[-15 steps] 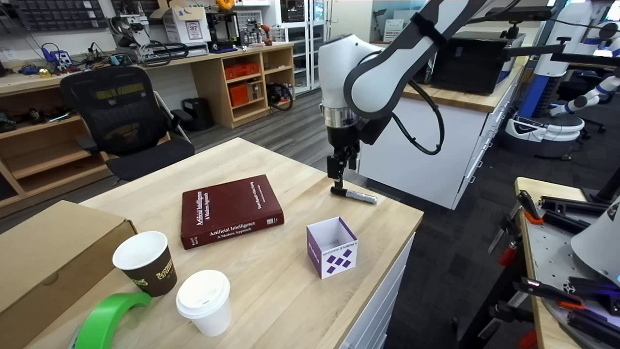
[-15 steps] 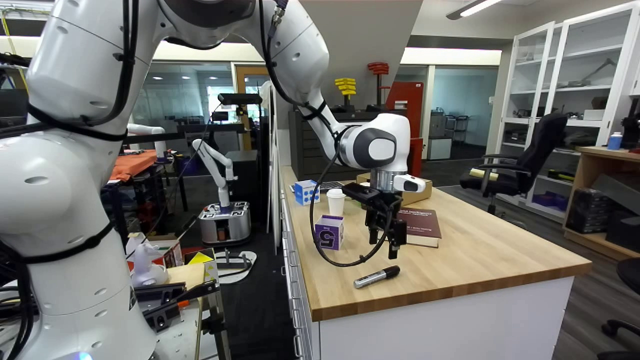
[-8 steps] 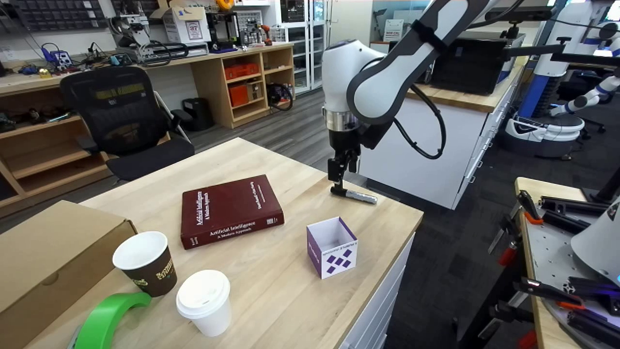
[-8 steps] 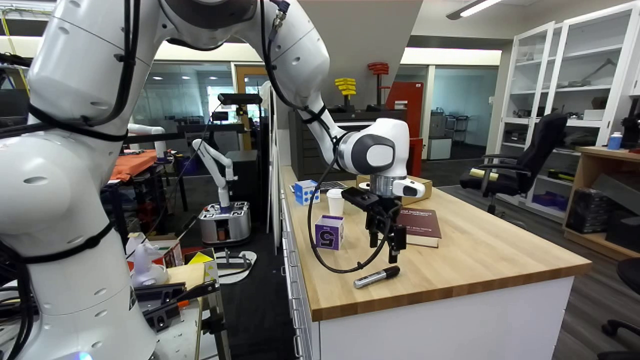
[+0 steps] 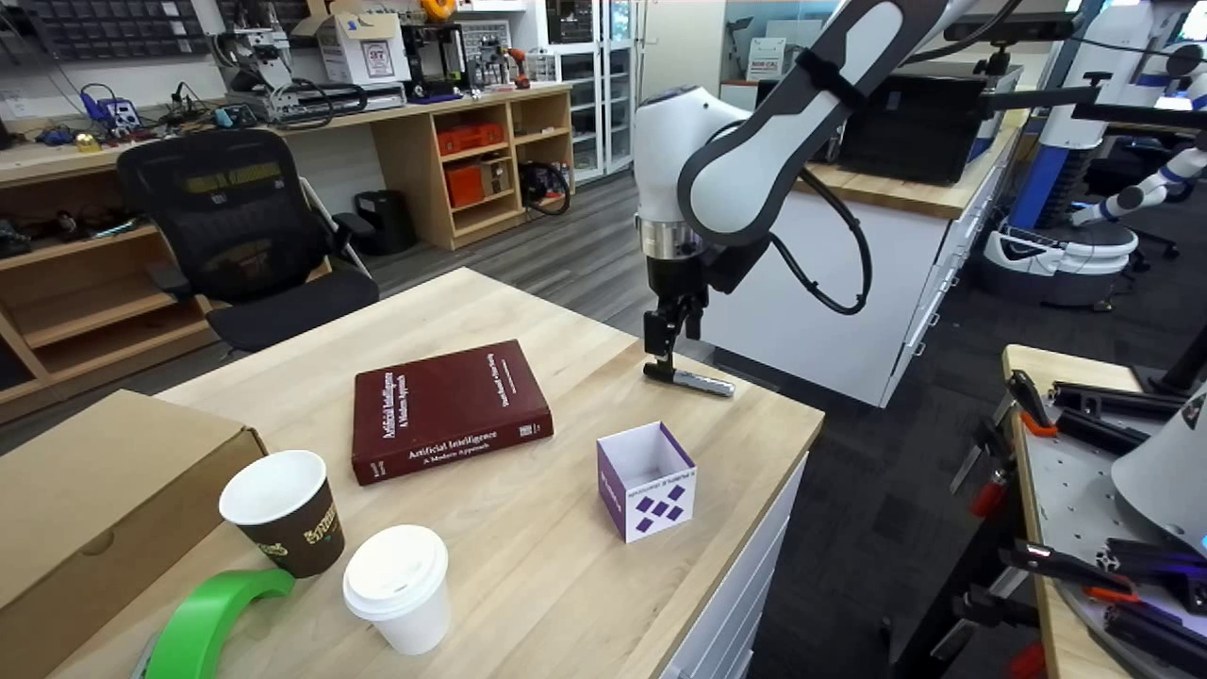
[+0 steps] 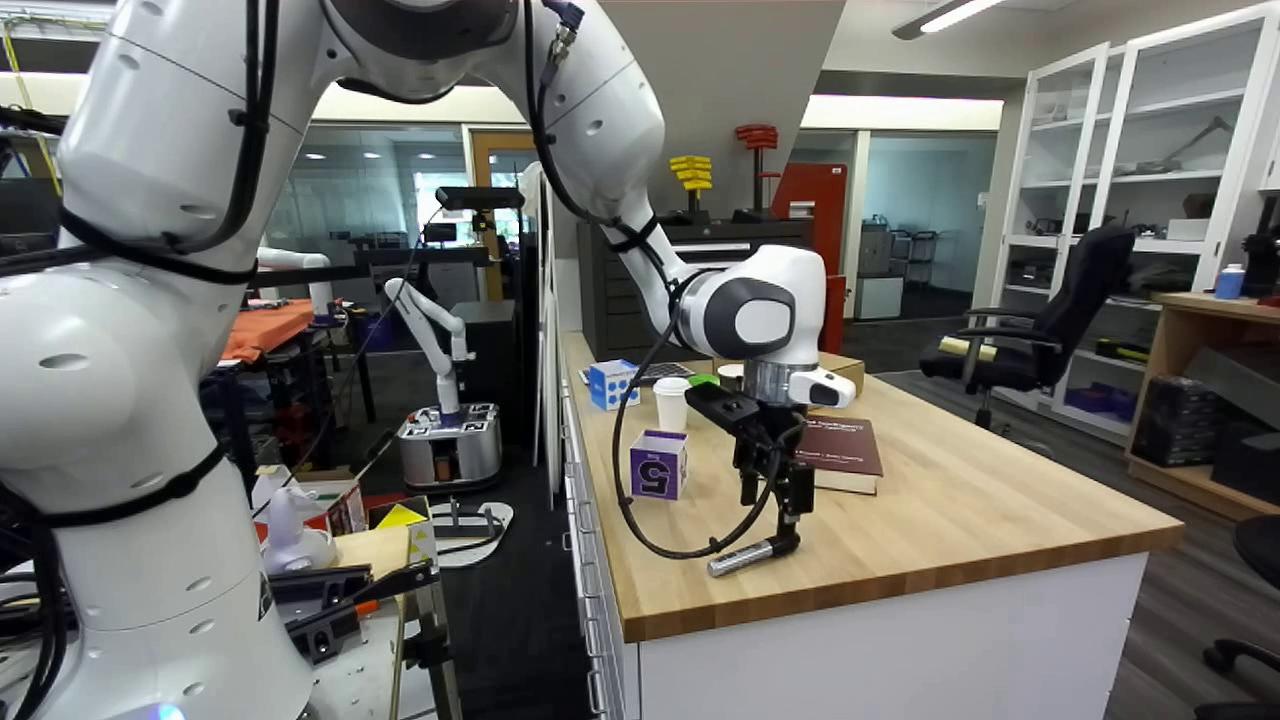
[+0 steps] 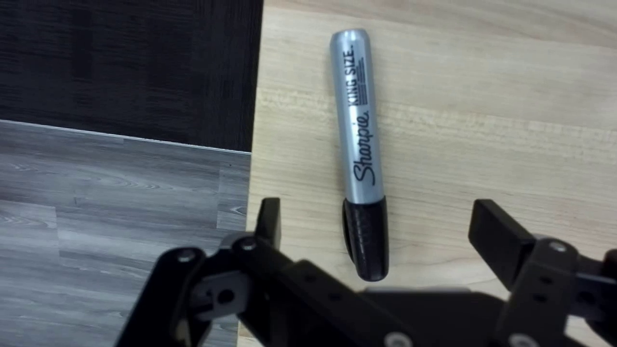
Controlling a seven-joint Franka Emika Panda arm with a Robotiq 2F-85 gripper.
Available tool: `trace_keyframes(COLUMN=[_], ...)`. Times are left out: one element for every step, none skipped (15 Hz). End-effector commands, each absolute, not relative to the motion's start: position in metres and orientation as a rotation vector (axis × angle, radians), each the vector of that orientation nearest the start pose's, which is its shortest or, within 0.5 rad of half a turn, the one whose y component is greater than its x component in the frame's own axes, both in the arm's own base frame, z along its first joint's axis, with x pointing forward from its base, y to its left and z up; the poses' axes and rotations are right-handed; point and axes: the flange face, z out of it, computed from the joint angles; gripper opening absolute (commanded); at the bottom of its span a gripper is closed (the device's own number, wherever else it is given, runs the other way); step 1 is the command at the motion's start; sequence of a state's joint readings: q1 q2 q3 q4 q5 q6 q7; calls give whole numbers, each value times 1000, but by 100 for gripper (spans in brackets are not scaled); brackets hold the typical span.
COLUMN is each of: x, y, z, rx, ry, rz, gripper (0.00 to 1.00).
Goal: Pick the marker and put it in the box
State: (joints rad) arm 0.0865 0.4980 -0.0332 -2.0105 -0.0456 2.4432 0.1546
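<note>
Wooden tabletop: gripper spread wide over marker, box apart

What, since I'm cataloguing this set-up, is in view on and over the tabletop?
Sharpie marker: 1, silver and black, near tabletop edge
Artificial Intelligence textbook: 1, maroon, flat on tabletop
Open-topped box: 1, white and purple, beside textbook
Cardboard box: 1, brown, left in an exterior view
Paper cup: 1, dark brown, near cardboard box
Lidded cup: 1, white, near paper cup
Unidentified curved object: 1, green, near paper cup
Unidentified flat object: 1, dark, partly behind lidded cup
Patterned box: 1, blue and white, near lidded cup
Robot arm: 1, mostly white, above tabletop
End effector: 1, black, open over marker
</note>
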Motion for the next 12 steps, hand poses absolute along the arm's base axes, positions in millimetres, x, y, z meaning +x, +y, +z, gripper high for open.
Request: trace_keyframes(x=[597, 597, 597, 597, 597, 597, 597, 597, 597, 597, 597, 598], y=[26, 25, 24, 24, 23, 23, 22, 21, 21, 21, 21, 21], z=[191, 189, 187, 185, 185, 184, 183, 182, 181, 179, 178, 177], rx=[-3164, -3162, -3160, -3159, -3158, -3156, -3154, -3152, -3149, -3148, -3146, -3145], ry=[96, 96, 98, 98, 96, 93, 92, 90, 86, 81, 77, 74], rz=[80, 87, 91, 95, 96, 96, 98, 97, 97, 95, 95, 92], gripper=[100, 100, 100, 100, 100, 100, 100, 100, 100, 100, 100, 100])
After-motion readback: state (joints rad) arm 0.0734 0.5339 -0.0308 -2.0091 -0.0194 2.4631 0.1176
